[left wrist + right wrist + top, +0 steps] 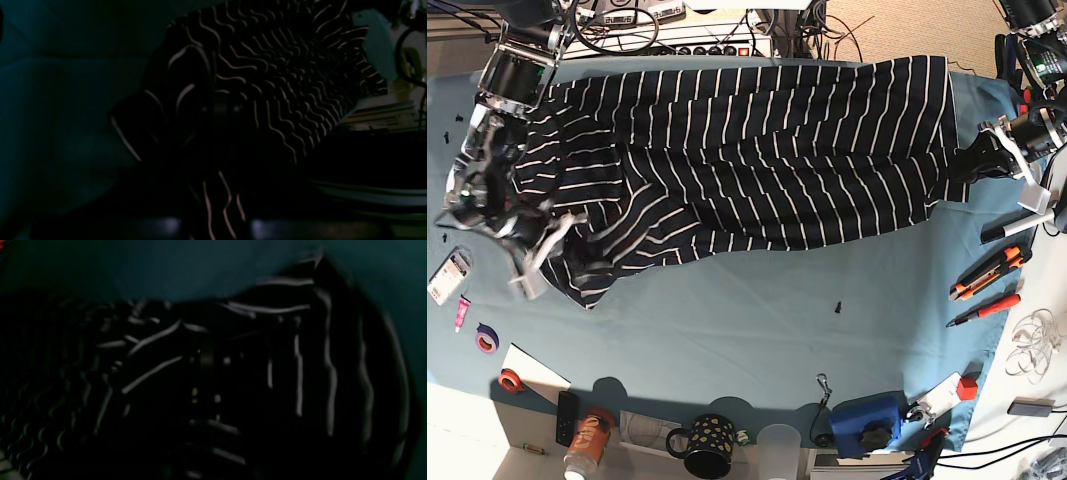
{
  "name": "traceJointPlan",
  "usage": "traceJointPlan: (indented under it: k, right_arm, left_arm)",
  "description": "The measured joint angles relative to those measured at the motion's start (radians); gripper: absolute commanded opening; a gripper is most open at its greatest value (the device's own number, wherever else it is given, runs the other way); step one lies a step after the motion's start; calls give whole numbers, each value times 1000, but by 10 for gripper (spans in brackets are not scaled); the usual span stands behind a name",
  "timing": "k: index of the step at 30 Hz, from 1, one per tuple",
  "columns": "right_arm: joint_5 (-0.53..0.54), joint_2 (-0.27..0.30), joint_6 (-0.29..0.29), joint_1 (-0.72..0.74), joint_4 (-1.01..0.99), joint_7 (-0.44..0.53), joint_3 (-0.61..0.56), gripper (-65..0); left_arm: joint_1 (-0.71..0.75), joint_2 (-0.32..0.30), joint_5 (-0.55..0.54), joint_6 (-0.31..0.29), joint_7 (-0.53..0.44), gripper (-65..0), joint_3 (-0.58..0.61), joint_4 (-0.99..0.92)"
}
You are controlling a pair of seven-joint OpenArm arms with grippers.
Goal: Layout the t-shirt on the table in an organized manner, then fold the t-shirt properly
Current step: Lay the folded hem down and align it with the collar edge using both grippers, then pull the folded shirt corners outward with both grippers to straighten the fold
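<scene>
The laying-out step is under way: the t-shirt (747, 150) is lying stretched along the table's (757, 320) far edge. The right gripper (532, 245) is pinching its bunched corner near the left edge, and the left gripper (992, 150) is clamping the opposite end. Next, I judge, both need pulling apart to flatten wrinkles. The base view is showing the overall spread; the wrist views are showing mostly dark striped folds.

the base camera looks straight down over the whole table (757, 330). each wrist camera sits low and very near, dark, pressed toward the t-shirt (757, 150) (283, 73) (300, 356); all three share that striped cloth.
</scene>
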Motion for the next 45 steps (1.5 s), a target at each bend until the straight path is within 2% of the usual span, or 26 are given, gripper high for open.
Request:
traceJointPlan:
  k: [4,9,13,16,24,30,34,37,40,43,45]
  right_arm:
    - [24,0,0,0,41,-40,73,-650]
    - [187,0,38,0,43,-161,226,-650]
    - [263,-2,37,0,43,-164,375,-650]
    - [312,6,37,-24,43,-160,445,-650]
    - [355,26,37,-147,43,-164,513,-650]
    - [385,28,37,-209,43,-161,518,-650]
    - [387,28,37,-245,43,-162,528,-650]
    - [397,29,37,-249,43,-162,576,-650]
    - [401,59,37,-250,43,-165,615,-650]
    - [410,117,37,-249,43,-164,615,-650]
    - [413,135,37,-247,43,-164,615,-650]
  left_arm:
    - [0,0,0,0,0,-650,0,0]
    - [0,0,0,0,0,-650,0,0]
    - [0,0,0,0,0,-650,0,0]
    - [0,0,0,0,0,-650,0,0]
    - [6,5,0,0,0,-650,0,0]
    - [6,6,0,0,1,-650,0,0]
    - [43,6,0,0,1,-650,0,0]
    - [76,6,0,0,2,-650,0,0]
    - [100,6,-2,0,1,-650,0,0]
    - [101,6,-6,0,1,-650,0,0]
    - [97,6,-10,0,1,-650,0,0]
